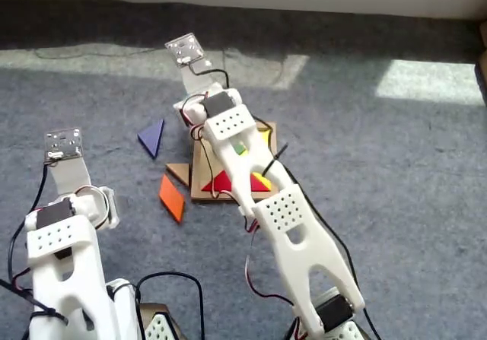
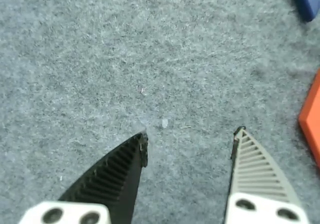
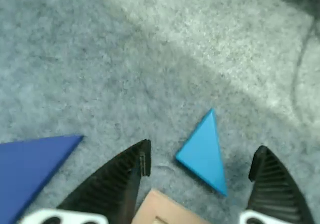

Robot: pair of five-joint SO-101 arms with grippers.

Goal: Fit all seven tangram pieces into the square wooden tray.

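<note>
In the high view, find the square wooden tray (image 1: pixel 204 194) at frame centre, under the right arm (image 1: pixel 283 212). A red piece (image 1: pixel 221 182), a yellow piece (image 1: pixel 261 180) and a green piece (image 1: pixel 240 148) lie in it. The dark blue triangle (image 1: pixel 152 136) and the orange piece (image 1: pixel 172 197) lie on the grey carpet (image 1: pixel 380 165) to the tray's left. In the left wrist view, the left tool (image 2: pixel 191 134) is partly open and holds nothing. In the right wrist view, the right tool (image 3: pixel 202 156) is also open and empty, and the light blue triangle (image 3: pixel 205 146) shows between its fingers.
</note>
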